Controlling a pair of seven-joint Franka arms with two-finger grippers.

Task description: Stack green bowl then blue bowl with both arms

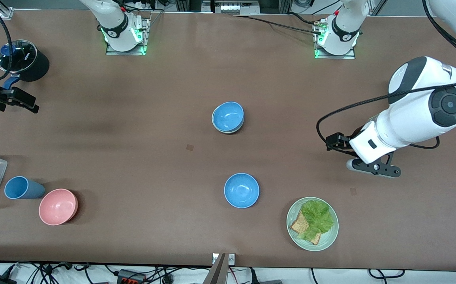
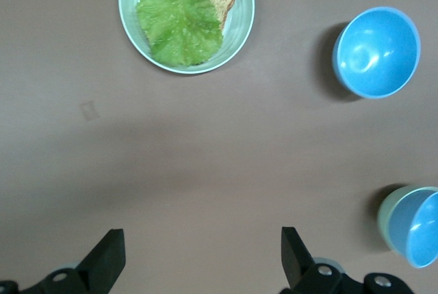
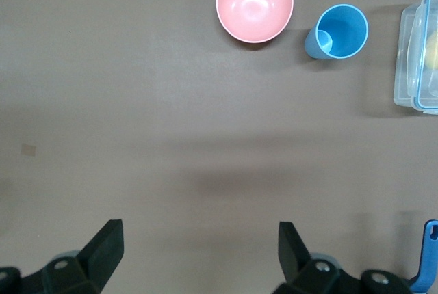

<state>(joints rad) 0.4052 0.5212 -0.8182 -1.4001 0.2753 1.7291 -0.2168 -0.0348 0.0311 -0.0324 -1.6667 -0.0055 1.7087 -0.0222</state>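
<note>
We judge stack half done: 1 blue bowl (image 1: 228,116) nests in green bowl (image 1: 228,128) at table (image 1: 133,157) centre, only green rim showing. Loose blue bowl (image 1: 241,190) sits nearer front camera than stack, beside plate (image 1: 312,224). Left gripper (image 1: 374,165) hovers above bare table toward left arm's end from stack, fingers (image 2: 106,260) spread, empty. Right gripper (image 1: 10,98) waits over right arm's end, fingers (image 3: 102,246) spread. We reckon left arm closer to loose bowl; round, no long axis.
</note>
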